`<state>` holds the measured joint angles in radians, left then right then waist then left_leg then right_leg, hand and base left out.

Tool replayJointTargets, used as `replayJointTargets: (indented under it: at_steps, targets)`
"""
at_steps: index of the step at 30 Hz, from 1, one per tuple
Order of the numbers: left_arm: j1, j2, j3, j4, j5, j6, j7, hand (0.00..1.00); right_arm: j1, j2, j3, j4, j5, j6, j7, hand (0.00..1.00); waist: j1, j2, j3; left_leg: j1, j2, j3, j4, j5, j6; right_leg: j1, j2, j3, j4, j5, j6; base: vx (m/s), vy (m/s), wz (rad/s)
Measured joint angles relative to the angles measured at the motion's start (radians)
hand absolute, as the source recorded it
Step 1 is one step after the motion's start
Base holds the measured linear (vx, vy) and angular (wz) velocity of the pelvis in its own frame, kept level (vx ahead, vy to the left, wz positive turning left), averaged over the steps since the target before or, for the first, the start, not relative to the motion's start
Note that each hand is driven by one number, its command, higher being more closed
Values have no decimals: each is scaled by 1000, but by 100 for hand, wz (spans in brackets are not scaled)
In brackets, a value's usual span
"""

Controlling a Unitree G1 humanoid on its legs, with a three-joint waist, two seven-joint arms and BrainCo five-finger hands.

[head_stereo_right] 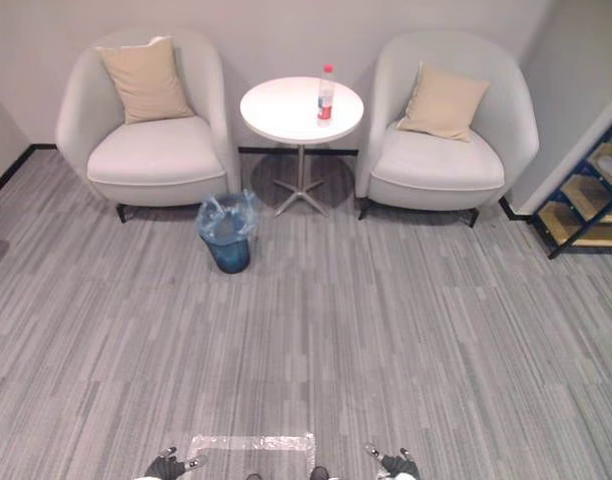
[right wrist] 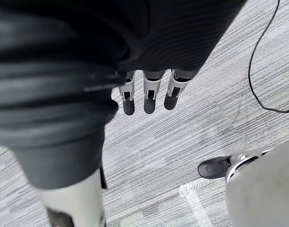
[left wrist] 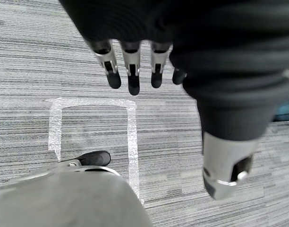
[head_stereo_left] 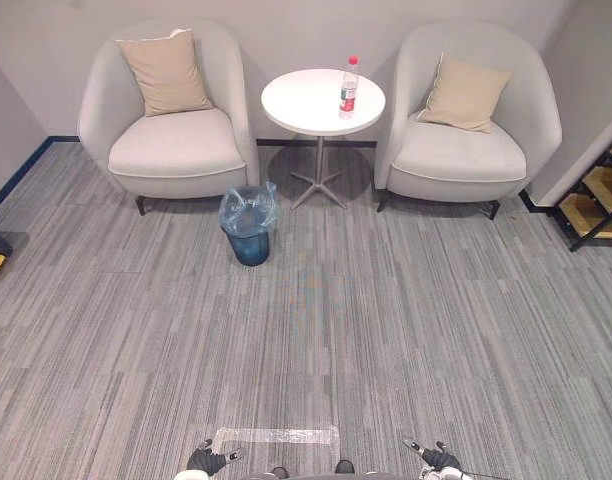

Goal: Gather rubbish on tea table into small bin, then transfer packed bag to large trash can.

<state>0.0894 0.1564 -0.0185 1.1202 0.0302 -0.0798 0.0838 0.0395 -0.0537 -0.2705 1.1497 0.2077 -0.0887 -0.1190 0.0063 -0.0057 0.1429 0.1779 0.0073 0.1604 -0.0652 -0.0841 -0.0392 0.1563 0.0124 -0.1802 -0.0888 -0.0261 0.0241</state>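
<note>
Bottle of clear plastic with a red cap and red label (head_stereo_left: 349,88), the one item on the tea table, stands upright right of centre on the round white pedestal tea table (head_stereo_left: 306,105). The table sits against the far wall between two light grey upholstered tub armchairs, one to the left (head_stereo_left: 176,150) and one to the right (head_stereo_left: 466,155). Each chair carries a beige square cushion leaning on its back, left (head_stereo_left: 166,72) and right (head_stereo_left: 464,93). The small dark blue bin lined with a translucent blue plastic bag (head_stereo_left: 249,228) stands upright on the grey striped carpet (head_stereo_left: 406,330), in front of the table's left side and just beside the left armchair's front corner; the bag's edge is puffed up above the rim. A black-framed wooden shelf (head_stereo_left: 598,195) shows at the right edge. Near the robot, a clear-tape rectangle outline (head_stereo_left: 276,436) marks the carpet. The left hand (left wrist: 133,78) and the right hand (right wrist: 149,97) hang low on either side of that outline, well apart from table and bin. Both have their fingers straight and pointing down at the carpet, holding nothing.
</note>
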Motion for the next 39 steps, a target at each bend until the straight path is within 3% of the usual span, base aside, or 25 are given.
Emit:
replayJointTargets:
  at_steps: [6, 12, 13, 15, 16, 19, 20, 22, 25, 26, 27, 28, 29, 30, 31, 32, 33, 34, 35, 36, 37, 38, 39]
  targets:
    - [-5, 2, -3, 0, 9, 2, -1, 0, -10, 5, 2, -6, 5, 0, 8, 0, -3, 1, 12, -10, 8, 44, 1, -3, -4, -27, 6, 36, 6, 4, -13, -23, -15, -19]
    - [-41, 12, -18, -1, 8, 7, -1, 0, -10, 9, 9, -41, 35, -2, 12, 0, -9, 0, 41, -95, 51, 83, 204, -109, -44, -130, 6, 42, 228, -137, -45, 7, -69, -10]
    - [-41, 19, -18, -2, 8, 7, -1, 0, -7, 12, 10, -45, 36, -4, 12, 0, -8, -11, 46, -123, 66, 105, 299, -130, -70, -139, 1, 42, 267, -176, -60, 39, -107, 10]
    - [-47, 26, -14, -14, 8, 7, -1, 0, -5, 14, 9, -43, 36, -4, 11, 0, -6, -24, 46, -182, 84, 135, 447, -131, -72, -135, -9, 45, 289, -195, -64, 82, -142, -3]
    - [-34, 15, 18, -39, 7, 7, 0, 0, 5, 12, 8, -66, 38, -5, 9, 0, -4, -12, 52, -258, 131, 154, 665, -128, -69, -128, -9, 58, 329, -217, -82, 140, -129, -23]
    - [-28, -2, 43, -51, 5, 6, 1, 0, 12, 7, 2, -82, 52, -6, 0, 0, -4, 10, 64, -355, 197, 157, 899, -160, -43, -84, -1, 91, 362, -251, -97, 254, -23, -38]
    - [-28, -3, 45, -57, 4, 4, 2, 0, 12, 10, 1, -81, 58, -6, -2, 0, -2, 11, 64, -387, 205, 156, 908, -171, -46, -65, -3, 113, 353, -255, -96, 241, 23, -41]
    - [-28, -4, 55, -68, 2, 2, 2, 0, 11, 15, 1, -79, 68, -5, -2, 0, 2, 10, 65, -426, 203, 154, 890, -179, -52, -40, -11, 132, 327, -257, -97, 264, 85, -37]
    - [-30, -1, 60, -68, -14, -1, 2, 0, 2, 11, 2, -71, 69, -2, -6, 0, 4, -4, 72, -473, 108, 147, 653, -158, -45, 6, -71, 166, 272, -274, -75, 313, 171, -34]
    - [-30, -4, 54, -68, -14, -2, 2, 0, 0, 9, 7, -67, 67, -2, -9, 0, 6, 1, 74, -491, 49, 103, 427, -69, -53, 23, -94, 189, 238, -287, -56, 326, 207, -44]
    - [-29, -6, 50, -68, -14, -3, 2, 0, 0, 7, 10, -66, 67, -2, -9, 0, 8, 5, 71, -485, 42, 89, 369, -44, -57, 26, -95, 198, 228, -291, -49, 460, 344, -67]
    - [-23, -8, 50, -66, -16, -3, 1, 0, 0, 2, 23, -60, 66, -1, -10, 0, 18, 5, 71, -488, 34, 67, 335, 53, -21, 50, -97, 226, 208, -310, -37, 250, 209, -53]
    - [-24, -2, 50, -66, -15, -3, 0, 0, 2, 6, 24, -56, 65, -1, -10, 0, 20, 4, 67, -490, 26, 66, 349, 54, -5, 54, -104, 232, 212, -316, -41, 547, 359, -60]
    - [-30, 13, 51, -66, -14, -2, -1, 0, -2, 23, 35, -54, 52, 0, -8, 0, 25, -26, 64, -501, 8, 77, 396, 4, 25, 41, -126, 248, 264, -318, -45, 400, 196, -27]
    - [-33, 20, 50, -66, -13, -2, -1, 0, -1, 31, 36, -56, 37, -1, -6, 0, 26, -38, 58, -501, -2, 86, 408, -22, 35, 4, -139, 249, 339, -318, -42, 599, 299, -27]
    - [-33, 22, 50, -63, -14, -1, 0, 0, -1, 33, 34, -58, 26, -1, -7, 0, 28, -45, 56, -489, -6, 103, 414, -41, 43, -42, -144, 258, 448, -308, -22, 486, 245, -29]
    - [-38, 23, 50, -52, -14, 0, 1, 0, -2, 32, 28, -59, 23, -1, -4, 0, 33, -53, 58, -450, -11, 119, 417, -74, 60, -120, -152, 275, 635, -273, 56, 567, 274, -37]
    - [-36, 27, 47, -43, -13, 7, 2, 0, -2, 34, 27, -66, 16, -1, -2, 0, 31, -59, 59, -385, -27, 127, 414, -114, 69, -192, -166, 277, 860, -225, 182, 456, 204, -32]
    - [-36, 28, 45, -41, -13, 8, 3, 0, -2, 34, 27, -69, 9, -1, -1, 0, 31, -61, 60, -361, -31, 130, 412, -120, 72, -212, -171, 271, 924, -216, 198, 440, 161, -16]
    - [-36, 32, 29, -38, -13, 8, 6, 0, -4, 34, 28, -76, -7, -1, 1, 0, 28, -57, 62, -295, -41, 136, 395, -140, 76, -268, -189, 223, 1073, -210, 190, 434, 117, -5]
    - [-38, 32, 19, -43, -13, 8, 8, 0, -7, 33, 31, -92, -14, -1, 3, 0, 20, -52, 63, -222, -48, 134, 351, -146, 77, -330, -222, 135, 1162, -222, 141, 440, 98, -3]
    - [-39, 31, 19, -47, -14, 8, 8, 0, -11, 33, 31, -95, -14, -2, 3, 0, 19, -52, 63, -196, -49, 133, 335, -146, 77, -346, -229, 108, 1171, -231, 124, 469, 62, 3]
    - [-39, 25, 19, -49, -15, 5, 10, 0, -30, 26, 31, -96, -15, 0, 4, 0, 16, -35, 71, -124, -42, 126, 281, -145, 76, -385, -238, 26, 1142, -261, 75, 450, 26, 5]
